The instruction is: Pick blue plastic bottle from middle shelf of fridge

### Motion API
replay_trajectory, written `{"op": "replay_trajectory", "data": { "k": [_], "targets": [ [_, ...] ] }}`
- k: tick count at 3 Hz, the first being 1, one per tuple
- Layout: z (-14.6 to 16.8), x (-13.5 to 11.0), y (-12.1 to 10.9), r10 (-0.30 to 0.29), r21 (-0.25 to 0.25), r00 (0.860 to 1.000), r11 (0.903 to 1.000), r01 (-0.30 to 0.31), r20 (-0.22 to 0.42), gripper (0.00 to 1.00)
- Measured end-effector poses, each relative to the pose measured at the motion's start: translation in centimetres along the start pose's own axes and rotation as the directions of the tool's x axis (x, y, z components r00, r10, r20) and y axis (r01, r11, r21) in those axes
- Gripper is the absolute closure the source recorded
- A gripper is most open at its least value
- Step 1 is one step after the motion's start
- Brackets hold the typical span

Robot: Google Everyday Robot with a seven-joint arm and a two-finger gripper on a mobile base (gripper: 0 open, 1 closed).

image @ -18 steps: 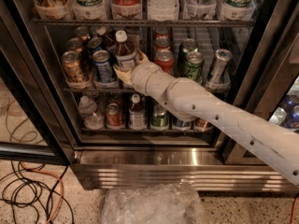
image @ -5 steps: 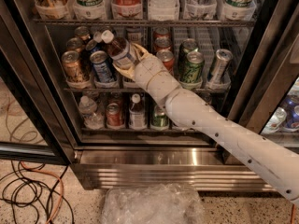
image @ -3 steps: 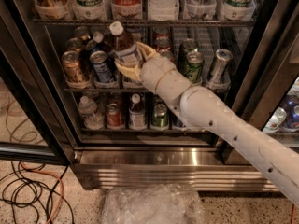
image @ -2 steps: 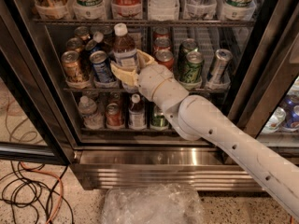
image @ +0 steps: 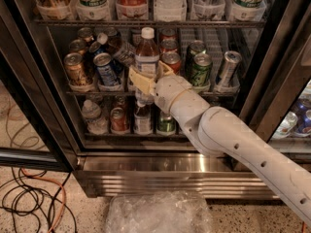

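The blue plastic bottle (image: 146,56) stands upright, with a white cap, a dark neck and a blue-and-white label. My gripper (image: 148,77) is shut on its lower body, one beige finger (image: 140,81) on its left side and the other behind on its right. I hold it at the front of the middle shelf (image: 97,92) of the fridge (image: 160,171), between the rows of soda cans. My white arm reaches in from the lower right.
A smaller white-capped bottle (image: 111,43) lies tilted over the cans at left. Green cans (image: 200,69) and a silver can (image: 227,68) stand at right. Small bottles and cans fill the lower shelf (image: 116,120). Cables (image: 29,198) and crumpled plastic (image: 160,212) lie on the floor.
The bottle has gone from leaning left to upright in my grip. Bottle and gripper have shifted right and out toward the shelf front. The smaller bottle stays tipped over the cans.
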State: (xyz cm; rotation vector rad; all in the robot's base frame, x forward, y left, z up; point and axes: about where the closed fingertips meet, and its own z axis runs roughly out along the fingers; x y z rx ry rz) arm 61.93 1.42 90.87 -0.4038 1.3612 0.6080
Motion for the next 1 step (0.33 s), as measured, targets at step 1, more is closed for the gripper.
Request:
{"op": "replay_trajectory", "data": {
  "k": [1],
  "targets": [
    [0.00,0.00,0.00,0.000,0.000,1.000,1.0000,0.000,0.000,1.00]
  ]
}}
